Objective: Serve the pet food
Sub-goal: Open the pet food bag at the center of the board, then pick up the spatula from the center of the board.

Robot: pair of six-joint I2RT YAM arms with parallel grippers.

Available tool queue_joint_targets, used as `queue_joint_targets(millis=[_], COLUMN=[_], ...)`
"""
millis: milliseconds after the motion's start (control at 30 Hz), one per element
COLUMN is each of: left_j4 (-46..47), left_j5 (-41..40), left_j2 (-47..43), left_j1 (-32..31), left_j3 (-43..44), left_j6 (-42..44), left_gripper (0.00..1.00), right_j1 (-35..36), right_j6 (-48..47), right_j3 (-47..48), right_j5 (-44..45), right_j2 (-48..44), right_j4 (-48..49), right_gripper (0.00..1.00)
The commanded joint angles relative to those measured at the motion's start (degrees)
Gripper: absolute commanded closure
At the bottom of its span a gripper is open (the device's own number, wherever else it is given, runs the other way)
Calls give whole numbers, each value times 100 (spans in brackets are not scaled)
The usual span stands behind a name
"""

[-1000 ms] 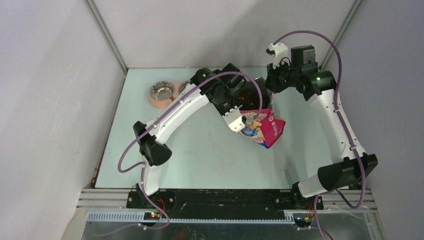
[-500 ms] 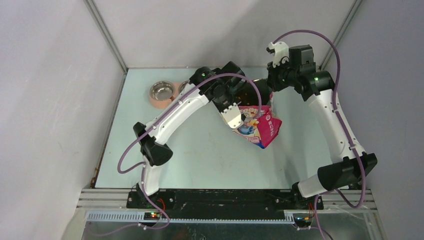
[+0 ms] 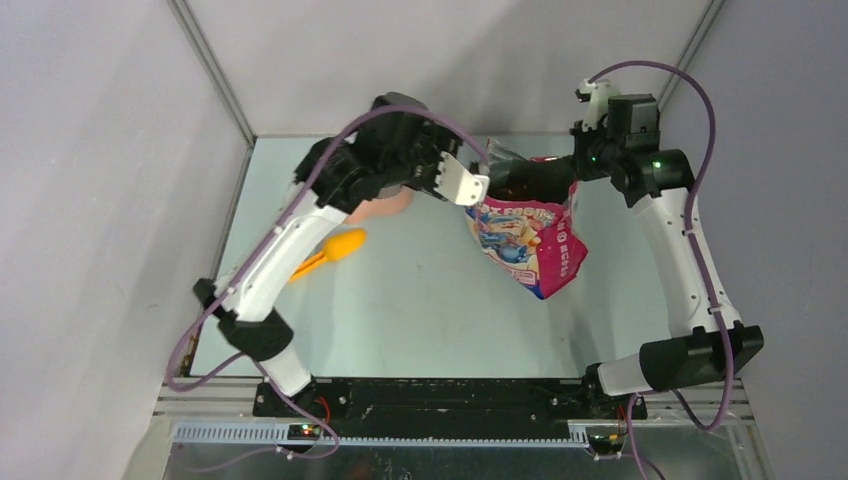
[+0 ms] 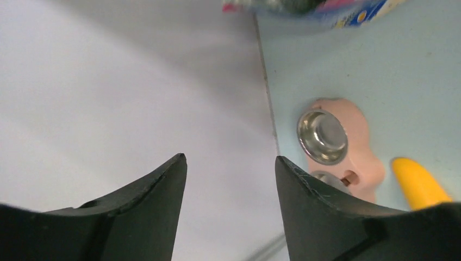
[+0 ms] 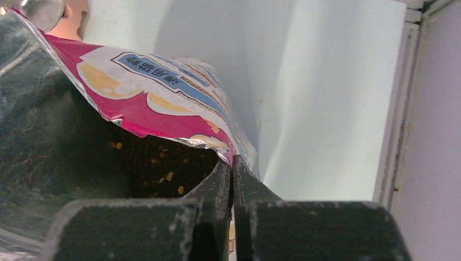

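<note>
We see the bag [image 3: 527, 240] as a glossy, crinkled pouch printed in pink, blue and white, with a silvery foil lining that shows inside its torn mouth. In the top view it sits at about 2 o'clock from the middle of the table [image 3: 420, 300], mouth toward 12 o'clock and bottom toward 5 o'clock. We cannot tell whether its bottom rests on the surface.

The right gripper [image 5: 232, 168] has its two flat black fingers pressed together on the bag's rim, pinching the foil edge at the 3 o'clock side of the mouth. Through that mouth the right wrist view shows the kibble [image 5: 163, 163], small tan and brown bits lying in the dark hollow of the bag.

The left gripper [image 4: 231, 168] stands with its tapered, matte black fingers apart and nothing between them. In the top view it hangs just at 9 o'clock of the bag's mouth, not touching it.

The feeder [image 4: 356, 144] is a smooth pink plastic base with rounded lobes, near 11 o'clock on the table and mostly hidden under the left arm from above. It carries a round polished steel bowl [image 4: 322, 136] whose shiny bottom shows. A second bowl beside it is half hidden behind the left finger.

The scoop [image 3: 335, 248] is a smooth, rounded orange plastic shape lying on the matte, pale blue-green table at about 9 o'clock, apart from the feeder.
</note>
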Motion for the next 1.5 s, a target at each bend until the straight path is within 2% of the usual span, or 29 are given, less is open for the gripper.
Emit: queue_joint_targets(millis=[0, 33, 67, 200, 267, 300, 333, 367, 400, 433, 533, 600, 800, 933, 1000, 1133, 1467], left_j4=[805, 814, 812, 1077, 1452, 1581, 1843, 1966, 2143, 2204, 2332, 2330, 2243, 2172, 2122, 2137, 2413], left_j5=[-171, -172, -120, 267, 488, 518, 490, 458, 433, 427, 430, 316, 519, 754, 759, 672, 603], left_j2=[-795, -876, -1019, -1645, -2087, -2234, -2536, -2800, -2920, -3103, -3315, -3335, -2966, -2529, -2323, -1868, -750], left_j1=[383, 577, 684, 1422, 1749, 1905, 1968, 2074, 2127, 2250, 2519, 2853, 3863, 4280, 4338, 4366, 4537], left_j3=[-800, -1065, -1197, -2302, -3141, -3746, -4300, -4568, -5035, -5230, -5980, -6237, -6374, -6442, -6483, -6566, -6462], left_j6=[-1557, -1914, -2064, -2896, -3077, -3146, -3159, -3199, -3212, -3283, -3383, -3420, -3545, -3320, -3202, -3095, -3149], left_gripper=[20, 15, 5, 0, 0, 0, 0, 0, 0, 0, 0, 0, 0, 0, 0, 0, 0], right_j1=[-157, -146, -105, 139, 244, 283, 298, 321, 330, 364, 468, 587, 1066, 1446, 1550, 1803, 2343], right_j6=[247, 264, 257, 84, -55, -128, -170, -234, -262, -323, -449, -525, -800, -1007, -1076, -1081, -1074], right_j3=[412, 427, 461, 521, 450, 425, 372, 355, 359, 366, 502, 635, 889, 466, 83, -934, -1693], right_j5=[550, 548, 521, 448, 512, 534, 554, 559, 578, 587, 612, 661, 591, -317, -1210, -2134, -2300], right_j2=[-872, -892, -895, -729, -645, -624, -616, -612, -615, -627, -695, -730, -936, -1400, -1691, -2129, -2088], right_j4=[1583, 1577, 1542, 1227, 1149, 1136, 1113, 1096, 1072, 1053, 951, 887, 738, 925, 1111, 1603, 1951], right_gripper=[100, 100, 100, 100, 93, 83, 78, 66, 61, 49, 35, 31, 26, 23, 22, 18, 17])
